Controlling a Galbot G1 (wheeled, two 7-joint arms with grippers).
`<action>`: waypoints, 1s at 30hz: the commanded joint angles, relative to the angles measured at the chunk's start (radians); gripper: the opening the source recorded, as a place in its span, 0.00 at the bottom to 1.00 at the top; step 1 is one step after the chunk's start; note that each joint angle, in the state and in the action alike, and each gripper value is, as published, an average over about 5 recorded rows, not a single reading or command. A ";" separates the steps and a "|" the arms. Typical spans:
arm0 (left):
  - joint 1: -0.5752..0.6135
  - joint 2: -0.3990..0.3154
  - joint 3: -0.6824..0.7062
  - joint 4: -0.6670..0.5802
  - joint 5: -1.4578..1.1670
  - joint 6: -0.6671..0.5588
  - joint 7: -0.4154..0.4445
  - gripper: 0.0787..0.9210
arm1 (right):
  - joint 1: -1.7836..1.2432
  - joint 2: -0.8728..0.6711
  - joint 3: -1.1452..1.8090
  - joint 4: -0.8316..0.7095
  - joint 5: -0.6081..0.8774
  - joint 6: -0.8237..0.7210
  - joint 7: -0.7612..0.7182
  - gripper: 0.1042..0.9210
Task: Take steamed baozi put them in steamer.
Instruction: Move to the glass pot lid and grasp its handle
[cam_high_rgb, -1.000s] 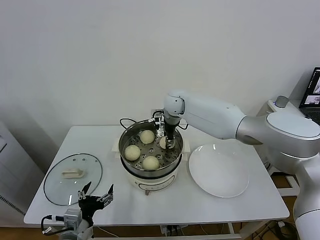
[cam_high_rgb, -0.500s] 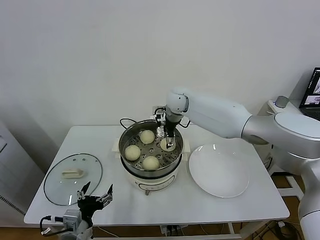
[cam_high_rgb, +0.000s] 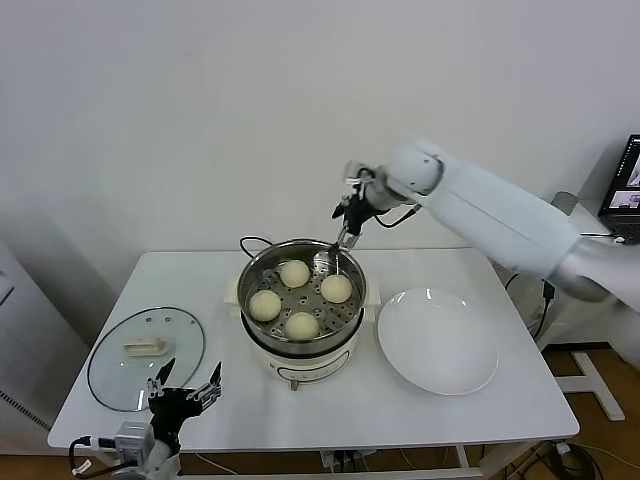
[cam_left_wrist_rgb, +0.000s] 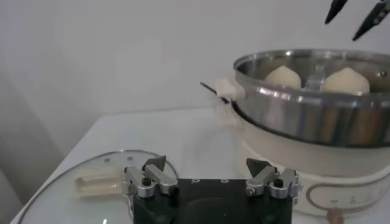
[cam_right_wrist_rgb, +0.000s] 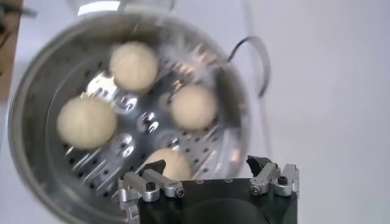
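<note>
Fingers of the right gripper (cam_high_rgb: 350, 215) stood apart and empty, raised above the far rim of the shiny round steel steamer (cam_high_rgb: 258, 268), where four smooth domed baozi (cam_high_rgb: 336, 288) sat on the perforated tray. A flat glass lid (cam_high_rgb: 145, 357) and white plate (cam_high_rgb: 437, 340) flanked it. From the left wrist, the left gripper (cam_left_wrist_rgb: 210, 176) gaped wide above the lid (cam_left_wrist_rgb: 73, 189), holding nothing. From the right wrist, spread jaws hung over the buns (cam_right_wrist_rgb: 194, 106).

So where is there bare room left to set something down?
The plate is bare, as is the table in front of it and the front strip between lid and steamer. The steamer is crowded: four baozi fill its tray.
</note>
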 joint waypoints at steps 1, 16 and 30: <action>0.001 -0.049 0.009 -0.035 -0.074 -0.076 -0.037 0.88 | -0.526 -0.140 0.710 0.203 0.163 0.208 0.434 0.88; -0.134 0.024 -0.018 0.025 0.057 -0.085 -0.060 0.88 | -1.376 0.275 1.380 0.405 0.116 0.492 0.672 0.88; -0.291 0.280 -0.088 0.332 1.079 -0.253 -0.198 0.88 | -1.587 0.276 1.348 0.468 0.164 0.499 0.765 0.88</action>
